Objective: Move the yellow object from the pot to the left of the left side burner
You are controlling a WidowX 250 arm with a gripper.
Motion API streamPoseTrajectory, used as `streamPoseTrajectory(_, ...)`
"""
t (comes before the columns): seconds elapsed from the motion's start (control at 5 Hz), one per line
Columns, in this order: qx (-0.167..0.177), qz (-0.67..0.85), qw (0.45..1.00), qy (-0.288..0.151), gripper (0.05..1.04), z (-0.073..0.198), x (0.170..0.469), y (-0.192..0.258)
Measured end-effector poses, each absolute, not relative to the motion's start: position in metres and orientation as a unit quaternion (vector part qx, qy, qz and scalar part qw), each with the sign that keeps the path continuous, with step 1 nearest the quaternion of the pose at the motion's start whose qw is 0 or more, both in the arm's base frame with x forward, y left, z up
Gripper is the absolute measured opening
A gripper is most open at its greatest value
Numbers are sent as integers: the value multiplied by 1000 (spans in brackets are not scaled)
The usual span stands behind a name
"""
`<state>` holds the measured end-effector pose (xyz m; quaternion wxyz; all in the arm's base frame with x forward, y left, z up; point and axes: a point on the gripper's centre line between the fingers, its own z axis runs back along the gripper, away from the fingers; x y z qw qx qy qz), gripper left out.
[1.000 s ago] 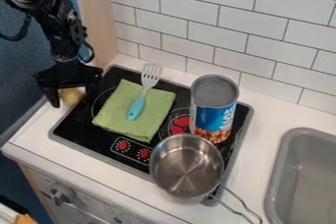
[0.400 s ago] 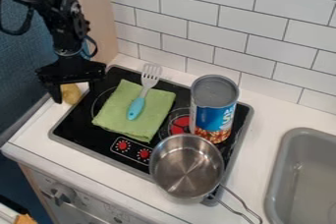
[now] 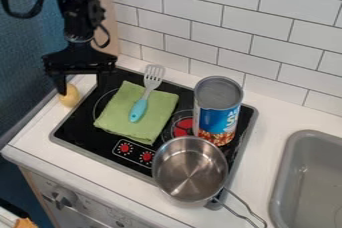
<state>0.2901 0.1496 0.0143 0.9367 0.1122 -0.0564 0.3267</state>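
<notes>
From where I am standing, the black gripper is hanging over the back left of the stove, its two fingers standing apart with a wide gap between them. The yellow object is lying on the white counter, just left of the stove; one finger is overlapping its upper edge in my line of sight, contact uncertain. The green cloth is lying on the stovetop, the teal-handled utensil resting across it. The can is standing behind the metal pot.
</notes>
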Motion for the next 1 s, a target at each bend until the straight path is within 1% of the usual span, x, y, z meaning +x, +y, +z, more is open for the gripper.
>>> streamPoseTrajectory(0.2, 114, 320, 938, -72, 1000, 33, 291, 133)
streamPoseTrajectory(0.6, 107, 259, 957, -71, 1000, 47, 299, 82)
streamPoseTrajectory(0.8, 94, 217, 970, -57, 1000, 52, 298, 55)
streamPoseTrajectory(1.0, 80, 129, 988, -43, 1000, 65, 293, 19)
